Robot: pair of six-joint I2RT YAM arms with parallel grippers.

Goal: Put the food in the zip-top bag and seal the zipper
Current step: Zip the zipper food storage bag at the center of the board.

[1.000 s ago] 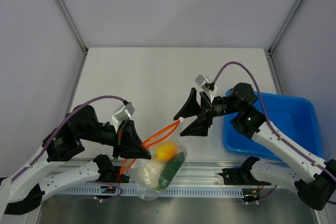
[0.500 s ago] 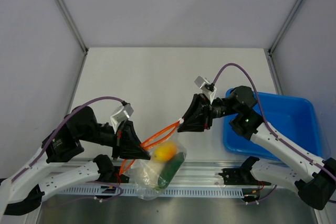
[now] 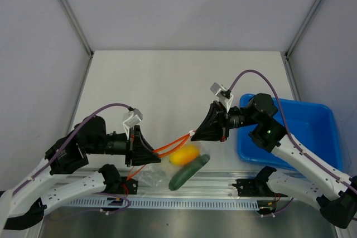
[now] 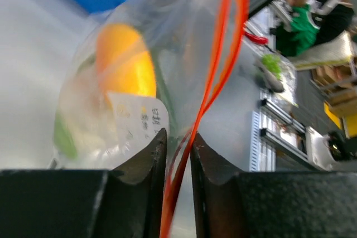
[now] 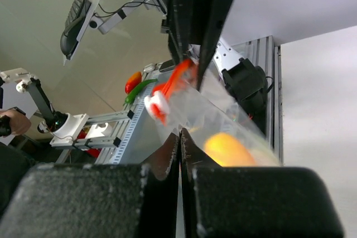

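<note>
Right jaws clamp zipper (image 3: 173, 144) end, left jaws opening.

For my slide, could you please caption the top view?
Right gripper holds the bag by its zipper as left gripper opens, fruit inside.

Stretched between the two sets of fingers: the zipper (image 3: 173, 142), two orange-red lines running close together on a slant. At its lower end, the left gripper (image 3: 153, 153), fingers slightly apart and opening around it. Clamped at its upper end by the right gripper (image 3: 193, 134), fingers closed. Hanging below the strip, the zip-top bag (image 3: 150, 176), clear and crinkled, sagging under the left fingertips. Inside, about midway between both sets of fingers and just under the strip, the yellow-orange fruit (image 3: 184, 155). Just beneath that, the dark green cucumber (image 3: 188, 172), tilted, upper end toward the right fingers. Leafy lump not made out. Behind the right gripper, well apart from both sets of fingertips, a blue tray (image 3: 329, 137).
</note>
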